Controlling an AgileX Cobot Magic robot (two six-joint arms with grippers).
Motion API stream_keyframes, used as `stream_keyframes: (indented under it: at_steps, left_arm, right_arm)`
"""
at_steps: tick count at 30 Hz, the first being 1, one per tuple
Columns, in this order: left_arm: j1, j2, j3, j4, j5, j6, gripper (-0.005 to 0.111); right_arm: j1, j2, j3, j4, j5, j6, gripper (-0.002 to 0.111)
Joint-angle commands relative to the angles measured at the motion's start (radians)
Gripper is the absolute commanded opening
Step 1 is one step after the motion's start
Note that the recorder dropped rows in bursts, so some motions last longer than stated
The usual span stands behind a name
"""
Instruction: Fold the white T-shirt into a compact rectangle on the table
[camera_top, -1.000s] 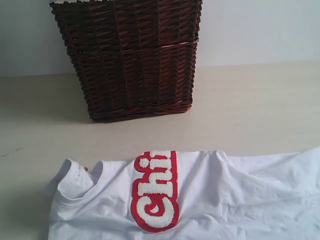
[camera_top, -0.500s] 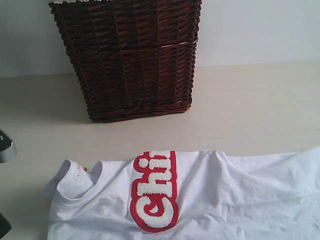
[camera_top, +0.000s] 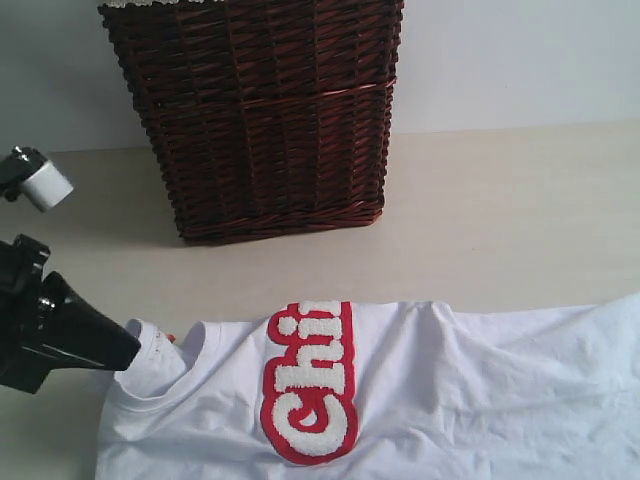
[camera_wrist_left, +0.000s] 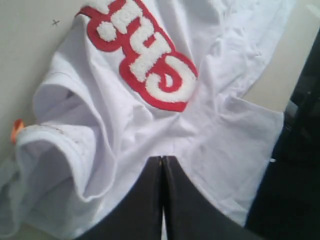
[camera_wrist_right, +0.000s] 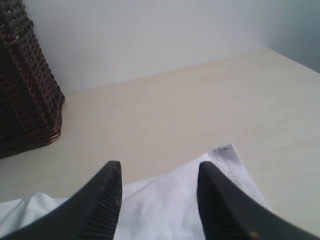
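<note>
Exterior view: a white shirt (camera_top: 450, 400) lies spread along the table's (camera_top: 520, 220) near edge, with a basket (camera_top: 260, 120) behind it. The left claw (camera_top: 128, 352) sits at the collar.

Left wrist view: its jaws are pressed together over the cloth, apparently holding nothing.

Right wrist view: the right claw (camera_wrist_right: 159, 167) hovers spread above a shirt corner.

Folding looks barely begun. Next, each claw likely needs to pinch an edge.

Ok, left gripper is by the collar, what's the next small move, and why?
Probably open the left gripper, then lower it onto the white T-shirt by its collar. Its jaws are shut with nothing between them, so it cannot pinch fabric yet. The right gripper hangs open over a shirt corner.
</note>
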Motion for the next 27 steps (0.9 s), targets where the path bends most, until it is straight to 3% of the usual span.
stream_keyframes:
  at_steps: [1, 7, 12, 17, 21, 27]
  left_arm:
    - [-0.004, 0.028, 0.009, -0.067, 0.256, 0.103, 0.000]
    - [-0.004, 0.030, 0.012, -0.109, 0.256, 0.428, 0.000]
    - [-0.004, 0.071, 0.043, -0.135, 0.080, 0.449, 0.000]
    - [-0.004, 0.172, 0.066, -0.116, 0.036, 0.539, 0.000]
    - [-0.004, 0.221, 0.081, -0.192, -0.195, 0.637, 0.000]
    - [-0.004, 0.297, 0.079, -0.332, -0.466, 0.910, 0.000]
  right_arm:
    - [0.003, -0.005, 0.005, -0.002, -0.011, -0.008, 0.046]
    - [0.003, -0.005, 0.005, -0.002, -0.011, -0.008, 0.046]
    - [0.003, -0.005, 0.005, -0.002, -0.011, -0.008, 0.046]
    - [0.003, -0.005, 0.005, -0.002, -0.011, -0.008, 0.046]
    - [0.003, -0.005, 0.005, -0.002, -0.011, -0.008, 0.046]
    - [0.003, -0.005, 0.005, 0.000, -0.011, -0.008, 0.046]
